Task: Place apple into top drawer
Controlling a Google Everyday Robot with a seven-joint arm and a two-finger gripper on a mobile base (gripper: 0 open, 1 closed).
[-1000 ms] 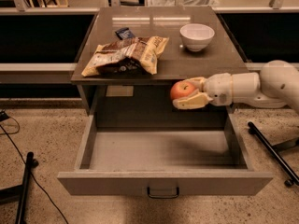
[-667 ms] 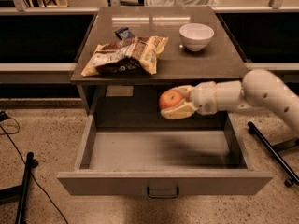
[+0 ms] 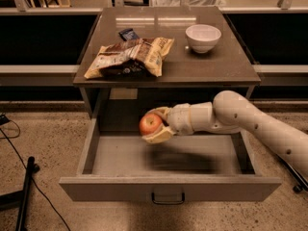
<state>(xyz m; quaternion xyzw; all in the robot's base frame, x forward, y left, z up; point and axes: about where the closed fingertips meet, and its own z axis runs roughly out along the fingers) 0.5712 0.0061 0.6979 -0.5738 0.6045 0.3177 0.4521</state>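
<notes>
The red-orange apple [image 3: 150, 124] is held in my gripper [image 3: 157, 124], whose pale fingers close around it from the right. The arm reaches in from the right edge. The apple hangs over the open top drawer [image 3: 168, 186], above the left-middle of its floor and just below the table top's front edge. The drawer is pulled out toward the camera, with a small dark handle [image 3: 168, 197] on its front panel. Its inside shows nothing but the arm's shadow.
On the brown table top [image 3: 231, 61] lie a crumpled chip bag [image 3: 130, 57], a small dark packet [image 3: 128, 33] and a white bowl [image 3: 203, 37]. A black stand and cable [image 3: 24, 186] lie on the floor at left.
The gripper has carried the apple leftward and down, from just right of the drawer's middle to over its left-middle, under the table top's front edge.
</notes>
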